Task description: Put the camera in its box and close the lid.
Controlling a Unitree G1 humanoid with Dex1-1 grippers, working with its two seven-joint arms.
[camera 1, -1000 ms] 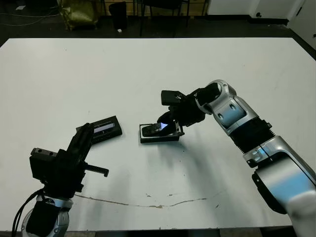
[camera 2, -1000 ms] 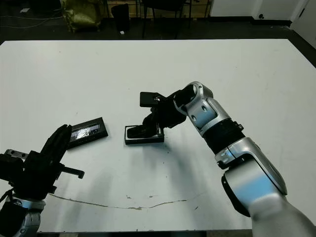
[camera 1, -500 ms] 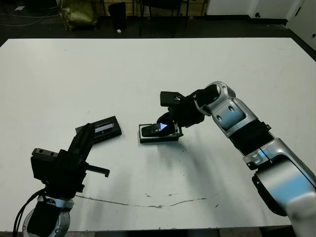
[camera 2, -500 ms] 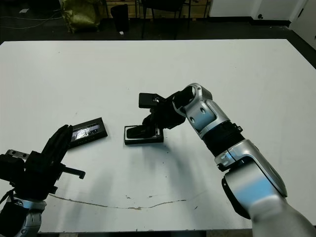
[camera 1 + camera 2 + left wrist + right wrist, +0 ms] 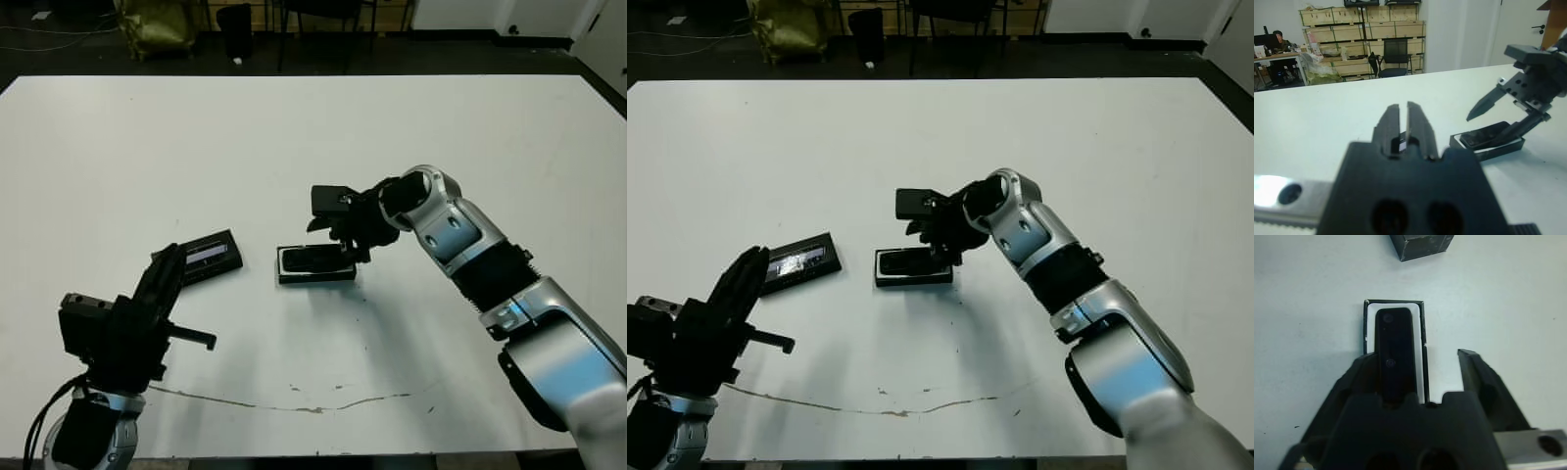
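White desk (image 5: 411, 117) mostly bare: wide open room across the far half and on the robot's right side; far edge meets a dark floor. Faint crack line near the front edge, approx centre. All objects sit in the middle-left zone, well in from every edge.

Box (image 5: 316, 264) near desk centre, lying flat, long side across the view. Camera (image 5: 313, 259) lies inside it, flat on the white lining; in the right wrist view the lining shows as a thin border round the camera's sides and end. Box is uncovered.

Lid (image 5: 208, 256) lies flat on the desk to the robot's left of the box, apart from it w/ a clear gap, silvery strip facing up, turned at a slight angle.

Right gripper (image 5: 345, 247) hangs over the box's right end, arm reaching in from the right side. Its fingers (image 5: 1488, 387) are spread wide and hold nothing; the right wrist view shows one over the box at the camera's side, the other clear of the box. Whether a tip touches the box rim, can't tell.

Left gripper (image 5: 168, 272) is at the front-left, pointing toward the lid, tips just short of the lid's near corner. Its fingers (image 5: 1421, 128) stand nearly together, only a narrow slit between, nothing in them.
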